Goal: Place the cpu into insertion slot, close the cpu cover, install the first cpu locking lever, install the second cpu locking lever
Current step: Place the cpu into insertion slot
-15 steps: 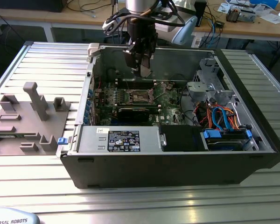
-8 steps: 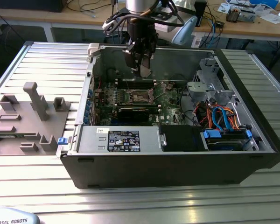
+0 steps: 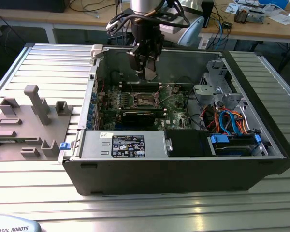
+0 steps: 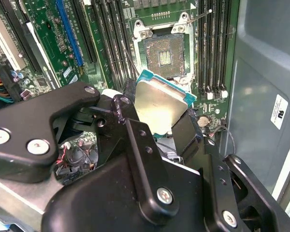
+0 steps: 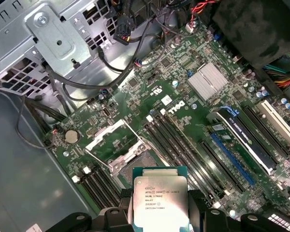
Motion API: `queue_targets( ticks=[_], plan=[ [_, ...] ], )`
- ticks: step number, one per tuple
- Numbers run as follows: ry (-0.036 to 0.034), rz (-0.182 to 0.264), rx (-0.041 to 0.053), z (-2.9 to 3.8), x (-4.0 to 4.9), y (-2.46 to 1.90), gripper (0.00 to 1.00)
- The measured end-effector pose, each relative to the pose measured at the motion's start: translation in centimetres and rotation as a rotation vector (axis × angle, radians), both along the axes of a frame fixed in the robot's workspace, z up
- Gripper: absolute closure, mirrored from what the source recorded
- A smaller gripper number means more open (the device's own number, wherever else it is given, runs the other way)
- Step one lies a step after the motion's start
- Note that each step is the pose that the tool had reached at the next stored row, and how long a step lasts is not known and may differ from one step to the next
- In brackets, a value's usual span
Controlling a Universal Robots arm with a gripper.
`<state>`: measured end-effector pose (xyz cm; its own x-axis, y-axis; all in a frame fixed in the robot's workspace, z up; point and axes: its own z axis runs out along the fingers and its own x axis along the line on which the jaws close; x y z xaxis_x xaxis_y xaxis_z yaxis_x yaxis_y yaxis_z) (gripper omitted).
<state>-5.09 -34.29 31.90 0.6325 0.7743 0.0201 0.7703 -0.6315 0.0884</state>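
In both wrist views my gripper [image 4: 157, 116] [image 5: 160, 216] is shut on the cpu [image 4: 159, 99] [image 5: 160, 193], a flat square chip with a dull silver top and a teal edge. I hold it by two opposite sides, a little tilted, in the air above the motherboard. The insertion slot [image 4: 165, 57] [image 5: 135, 163] lies bare just beyond the chip. The cpu cover [image 5: 111, 139], a silvery frame with a square window, stands swung up beside it. A thin locking lever [image 4: 200, 17] sticks up at the slot's corner. In the exterior view my gripper [image 3: 147, 73] hangs inside the open case above the slot [image 3: 146, 100].
The black computer case [image 3: 183, 169] lies on its side on a ribbed metal table. A drive cage with blue and orange cables [image 3: 229, 128] is at the exterior view's right. A grey fixture plate [image 3: 29, 121] lies outside at its left. Memory slots [image 5: 183, 145] flank the socket.
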Motion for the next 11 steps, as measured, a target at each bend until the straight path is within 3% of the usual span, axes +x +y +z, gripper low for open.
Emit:
queue_targets(
  ticks=[11],
  plan=[
    [-0.0001,-0.042,0.0000,-0.03,0.00,0.00,0.46]
  ],
)
